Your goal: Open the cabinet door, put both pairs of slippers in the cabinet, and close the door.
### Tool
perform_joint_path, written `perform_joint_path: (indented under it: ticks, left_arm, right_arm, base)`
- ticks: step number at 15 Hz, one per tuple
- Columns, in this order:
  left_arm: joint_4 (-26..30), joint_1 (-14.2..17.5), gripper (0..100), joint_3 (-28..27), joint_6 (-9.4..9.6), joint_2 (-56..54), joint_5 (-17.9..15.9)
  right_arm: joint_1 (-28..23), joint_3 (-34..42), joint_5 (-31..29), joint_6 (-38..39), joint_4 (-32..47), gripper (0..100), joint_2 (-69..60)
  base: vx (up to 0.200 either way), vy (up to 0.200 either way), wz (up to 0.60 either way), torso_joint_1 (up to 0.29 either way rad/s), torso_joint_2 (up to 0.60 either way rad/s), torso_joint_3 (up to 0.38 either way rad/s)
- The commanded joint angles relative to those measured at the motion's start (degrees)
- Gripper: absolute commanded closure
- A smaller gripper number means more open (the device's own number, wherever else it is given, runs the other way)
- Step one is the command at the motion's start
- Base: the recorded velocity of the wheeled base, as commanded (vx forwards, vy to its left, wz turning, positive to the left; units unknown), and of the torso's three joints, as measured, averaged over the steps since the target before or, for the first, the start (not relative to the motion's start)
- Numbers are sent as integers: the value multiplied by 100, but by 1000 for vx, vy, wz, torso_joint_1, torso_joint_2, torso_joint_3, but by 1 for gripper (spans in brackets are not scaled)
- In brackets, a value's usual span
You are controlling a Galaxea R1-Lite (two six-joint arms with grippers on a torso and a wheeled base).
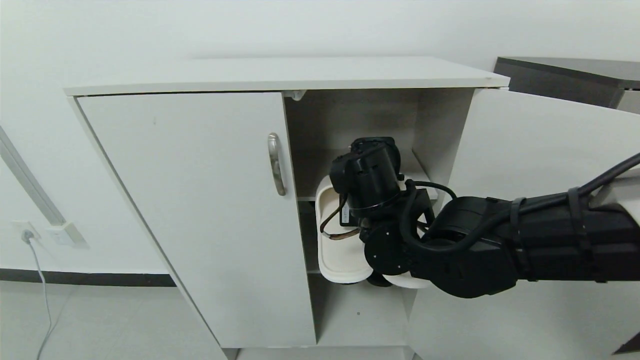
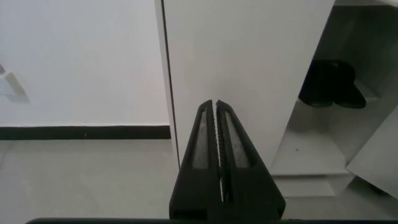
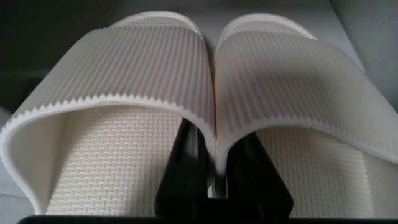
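Your right gripper (image 3: 214,146) is nearly closed. It pinches the pair of white slippers (image 3: 124,81) by their touching inner edges, one finger inside each slipper. The ribbed straps arch just past the fingertips, so the toes point away from the gripper. The textured footbeds lie to either side of the fingers.

In the head view the slippers (image 1: 340,250) lie roughly flat just beyond the wrist. Their soles face down, and their heels show below the gripper. The gripper sits in the open right half of the cabinet (image 1: 280,75), level with the middle shelf (image 1: 422,177). That shelf's front edge runs just beside and behind the gripper. The closed door's metal handle (image 1: 276,164) is near the slippers, on the robot's-left side of the gripper. The open right door (image 1: 540,150) swings out on the other side, alongside the forearm.

Your left gripper (image 2: 216,155) has its fingers pressed together with nothing between them. It points at the closed left door (image 2: 242,62), well apart from it, with the floor (image 2: 87,180) below. Off to the robot's-right side of this gripper is the cabinet's open half. A dark shape (image 2: 329,84) rests there on a shelf, and you cannot tell from here what it is.
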Motion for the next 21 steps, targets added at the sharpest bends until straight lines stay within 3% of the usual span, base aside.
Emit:
perform_joint_path:
  ticks: [1, 3, 8, 21]
  left_arm:
    - [-1, 4, 100, 0, 0, 7, 1]
    - [-1, 4, 100, 0, 9, 7, 1]
    - [-1, 4, 100, 0, 9, 7, 1]
    - [-1, 4, 100, 0, 0, 7, 1]
  right_arm:
    - [-4, 1, -2, -3, -2, 100, 3]
    - [-4, 19, -2, -56, 7, 100, 3]
    - [-162, -350, 51, -214, 16, 100, 214]
    - [-803, -2862, 640, -364, 1185, 100, 1357]
  base:
    - [200, 0, 0, 7, 7, 2]
    - [200, 0, 0, 2, 5, 0]
    - [0, 0, 0, 0, 0, 0]
    - [0, 0, 0, 0, 0, 0]
